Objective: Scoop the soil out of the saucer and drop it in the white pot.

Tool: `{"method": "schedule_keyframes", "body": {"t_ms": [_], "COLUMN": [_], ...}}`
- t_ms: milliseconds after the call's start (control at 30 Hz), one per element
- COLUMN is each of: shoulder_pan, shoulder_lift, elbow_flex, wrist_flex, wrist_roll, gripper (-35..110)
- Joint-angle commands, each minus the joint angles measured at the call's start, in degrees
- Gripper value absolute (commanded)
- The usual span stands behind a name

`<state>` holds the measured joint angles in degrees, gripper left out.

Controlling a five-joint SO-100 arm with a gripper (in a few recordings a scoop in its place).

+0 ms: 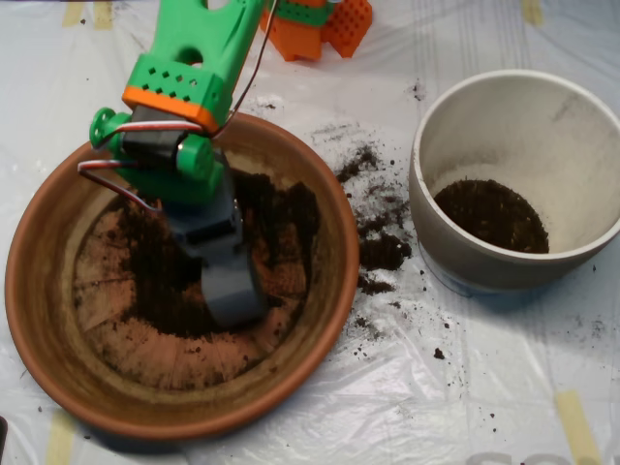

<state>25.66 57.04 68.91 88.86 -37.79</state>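
Soil lies mid-saucer, some already in white pot, crumbs spilled on desk between | pincer down in the pile, whether spread or pressed together I cannot tell | advice: bite deep, seal fully, lift level, cross high over both rims to avoid more spill.

Table under crinkled clear plastic sheet, yellow tape strips, glossy light reflections

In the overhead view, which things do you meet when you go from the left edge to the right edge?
Large round terracotta saucer → grey plastic gripper down in the saucer's dark soil → dark soil crumbs spilled on the plastic sheet → off-white ceramic pot.
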Motion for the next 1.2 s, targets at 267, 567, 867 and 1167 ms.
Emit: {"method": "schedule_keyframes", "body": {"t_ms": [267,567,867,1167], "shoulder_pan": [2.99,1.14,2.99,3.87], "shoulder_lift": [8.53,16.96,20.57,20.39], "elbow_flex": [2.90,20.65,27.07,26.54], "wrist_flex": [-1.32,-15.47,-19.42,-17.58], "wrist_roll": [-5.54,-6.50,-8.26,-10.02], "gripper": [49,46,40,38]}}
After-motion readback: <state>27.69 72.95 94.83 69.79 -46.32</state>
